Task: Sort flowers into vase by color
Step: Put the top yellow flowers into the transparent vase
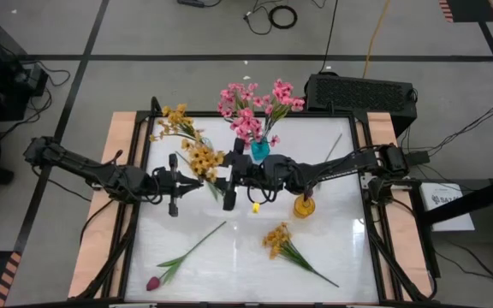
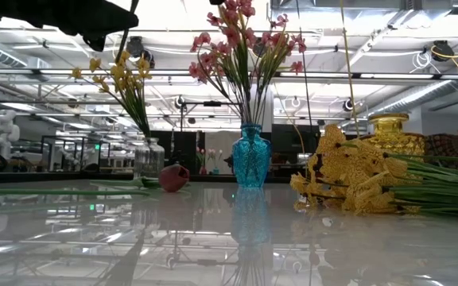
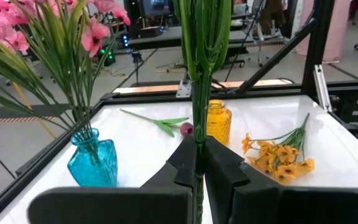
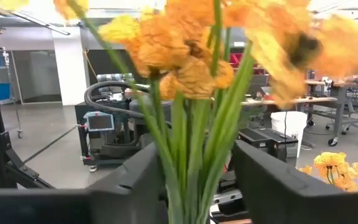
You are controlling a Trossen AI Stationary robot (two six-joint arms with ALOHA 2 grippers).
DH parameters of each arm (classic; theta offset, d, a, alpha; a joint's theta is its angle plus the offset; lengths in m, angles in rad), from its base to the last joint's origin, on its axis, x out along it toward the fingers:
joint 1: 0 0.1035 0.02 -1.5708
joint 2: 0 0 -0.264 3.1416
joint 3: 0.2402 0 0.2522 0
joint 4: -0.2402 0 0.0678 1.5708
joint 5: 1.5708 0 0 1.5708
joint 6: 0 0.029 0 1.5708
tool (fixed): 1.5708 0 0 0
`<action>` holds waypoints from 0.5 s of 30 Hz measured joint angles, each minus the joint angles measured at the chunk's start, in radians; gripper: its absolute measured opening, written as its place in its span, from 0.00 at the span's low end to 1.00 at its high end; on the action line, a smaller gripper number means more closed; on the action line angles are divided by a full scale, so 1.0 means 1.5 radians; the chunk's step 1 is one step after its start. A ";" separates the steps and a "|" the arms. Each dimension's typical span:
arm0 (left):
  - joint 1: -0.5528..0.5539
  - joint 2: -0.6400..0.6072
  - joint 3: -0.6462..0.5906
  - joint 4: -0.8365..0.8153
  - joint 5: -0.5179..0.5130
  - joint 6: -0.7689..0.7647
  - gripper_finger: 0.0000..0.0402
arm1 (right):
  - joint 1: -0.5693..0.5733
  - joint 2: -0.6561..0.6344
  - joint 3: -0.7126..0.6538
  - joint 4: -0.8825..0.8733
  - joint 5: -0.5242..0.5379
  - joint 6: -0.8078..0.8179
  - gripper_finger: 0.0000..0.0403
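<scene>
Over the table's middle, my left gripper [image 1: 176, 183] is shut on the green stem of a yellow-orange spray [image 1: 202, 159]. My right gripper [image 1: 228, 186] faces it, open. Its fingers stand on either side of the same spray's stems [image 4: 191, 168], just below the blossoms [image 4: 185, 68]; whether they touch the stems I cannot tell. Pink sprays stand in a blue vase [image 1: 259, 150]. Yellow sprays [image 1: 176, 121] stand in a clear vase [image 2: 149, 157]. An amber vase [image 1: 304, 206] stands near the middle. A yellow spray [image 1: 281, 244] and a magenta tulip [image 1: 153, 282] lie on the table. My left gripper [image 3: 196, 171] pinches the spray's bundled green stem [image 3: 197, 140] between its two fingers, which lie across it. The stem runs straight on past the fingertips. The spray is held up clear of the table.
A second tulip [image 3: 185, 129] lies beyond the amber vase [image 3: 218, 121], toward the right edge. The table has a raised dark frame [image 1: 135, 214] with wooden side strips. A black box [image 1: 362, 92] sits behind the far right corner. The near middle of the white top [image 1: 229, 274] is bare.
</scene>
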 joint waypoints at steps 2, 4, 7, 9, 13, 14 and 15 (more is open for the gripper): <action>0.000 0.002 0.000 0.005 -0.007 0.000 0.04 | 0.000 0.000 0.000 0.001 0.000 -0.002 0.35; 0.000 0.002 0.000 0.010 -0.016 0.000 0.04 | 0.000 0.000 0.000 0.000 0.000 -0.005 0.23; 0.000 0.001 0.000 0.016 -0.032 0.000 0.05 | 0.000 0.000 0.000 -0.002 0.000 -0.018 0.06; 0.000 0.001 0.000 0.015 -0.034 -0.012 0.06 | 0.002 0.000 0.000 -0.003 0.001 -0.032 0.03; 0.000 -0.006 0.000 0.015 -0.032 -0.036 0.15 | 0.002 -0.003 0.000 -0.009 0.005 -0.047 0.03; 0.000 -0.010 0.000 0.016 -0.031 -0.044 0.18 | 0.002 -0.007 -0.001 -0.018 0.006 -0.050 0.03; 0.000 -0.014 0.000 0.016 -0.028 -0.053 0.22 | 0.002 -0.010 -0.001 -0.022 0.005 -0.053 0.02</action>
